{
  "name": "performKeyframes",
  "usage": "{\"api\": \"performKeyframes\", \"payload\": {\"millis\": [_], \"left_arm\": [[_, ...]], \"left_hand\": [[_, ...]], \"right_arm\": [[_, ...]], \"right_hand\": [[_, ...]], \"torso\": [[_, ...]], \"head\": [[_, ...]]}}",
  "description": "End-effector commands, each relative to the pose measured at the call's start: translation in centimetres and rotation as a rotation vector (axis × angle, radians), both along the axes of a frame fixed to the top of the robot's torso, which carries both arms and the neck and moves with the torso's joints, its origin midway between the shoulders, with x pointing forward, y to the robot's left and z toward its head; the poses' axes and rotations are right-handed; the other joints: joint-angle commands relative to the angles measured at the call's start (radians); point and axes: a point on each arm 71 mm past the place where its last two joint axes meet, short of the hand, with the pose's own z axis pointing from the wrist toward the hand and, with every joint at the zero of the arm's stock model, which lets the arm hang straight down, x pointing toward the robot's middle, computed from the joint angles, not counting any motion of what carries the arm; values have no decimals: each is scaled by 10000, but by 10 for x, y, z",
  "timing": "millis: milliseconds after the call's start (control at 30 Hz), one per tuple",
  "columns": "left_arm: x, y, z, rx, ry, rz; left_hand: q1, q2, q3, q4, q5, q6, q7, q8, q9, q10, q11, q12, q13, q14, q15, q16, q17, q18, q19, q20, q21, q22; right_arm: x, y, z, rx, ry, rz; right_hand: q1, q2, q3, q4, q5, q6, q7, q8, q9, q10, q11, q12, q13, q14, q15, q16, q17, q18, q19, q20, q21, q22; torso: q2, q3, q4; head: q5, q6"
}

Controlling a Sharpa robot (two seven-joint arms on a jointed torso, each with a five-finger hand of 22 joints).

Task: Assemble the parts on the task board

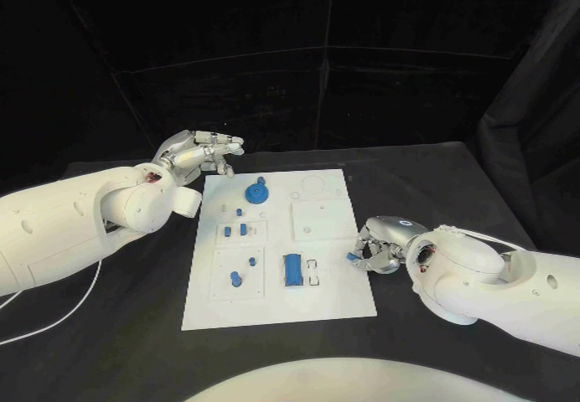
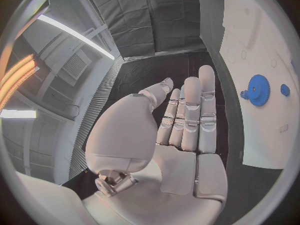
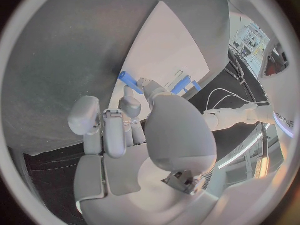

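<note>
You see one white task board [image 1: 326, 293] at centre frame on a black desk [image 1: 435, 176], black curtains behind. One blue gear [image 1: 256, 193] sits at its upper middle, one blue block [image 1: 292, 269] lower down. Your right hand [image 1: 377, 254], lower right, pinches one blue peg [image 3: 130, 82] at the board's edge. Your left hand [image 1: 199, 153], upper left, is spread and grasping nothing.

White task board [image 1: 326, 293] lying flat; blue gear [image 1: 256, 193] at its far end, blue rectangular block [image 1: 292, 269] nearer.

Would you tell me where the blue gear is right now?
In the head view the blue gear stands on the task board's far left part, near the left hand.
</note>
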Motion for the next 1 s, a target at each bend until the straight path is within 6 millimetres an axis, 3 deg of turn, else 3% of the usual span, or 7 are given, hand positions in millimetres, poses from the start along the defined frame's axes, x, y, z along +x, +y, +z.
{"api": "performKeyframes", "payload": {"millis": [33, 533, 633, 1000], "left_arm": [[0, -1, 1, -52, -58, -120], [-1, -2, 1, -57, -48, -141], [-1, -2, 1, -60, -43, -155], [-1, -3, 1, -65, -18, -198]], "left_hand": [[-90, 32, -14, 16, 14, -92, 11, 63, -14, -84, -18, 35, -10, -65, 7, 31, -9, 140, -12, 44, -41, -10], [-90, 32, -14, 16, 14, -92, 11, 63, -14, -84, -18, 35, -10, -65, 7, 31, -9, 140, -12, 44, -41, -10], [-90, 32, -14, 16, 14, -92, 11, 63, -14, -84, -18, 35, -10, -65, 7, 31, -9, 140, -12, 44, -41, -10], [-94, 35, -16, 18, 14, -101, 16, 65, -14, -99, -14, 47, -14, -70, 10, 38, -21, 139, -11, 45, -48, -18]], "right_arm": [[-1, 4, 5, 999, -208, -271], [0, 31, -3, 2028, 1060, -540], [0, 36, -7, 2233, 1552, -652], [0, 52, -10, 2653, 2108, -704]], "right_hand": [[-135, -160, 255, 18, -9, 96, 13, -34, 56, 93, -7, 52, 18, 662, 5, 47, 484, -127, 70, -25, 54, 28], [-607, -388, 623, 125, -13, 235, -16, -18, 153, 224, -32, 191, 147, 690, -10, 128, 611, -153, 135, -29, 128, 172], [-851, -432, 608, 190, 476, 273, -29, -17, 197, 280, -41, 260, 214, 698, -19, 156, 651, -159, 157, -40, 153, 217], [-1272, -405, 456, 346, 553, 422, -86, 44, 302, 406, -78, 456, 396, 721, -46, 229, 761, -182, 225, -60, 230, 369]], "torso": [[-3, -3, 10], [10, -7, 6], [16, -14, 12], [11, 5, -4]], "head": [[23, -10], [129, -100], [127, -107], [159, -159]]}}
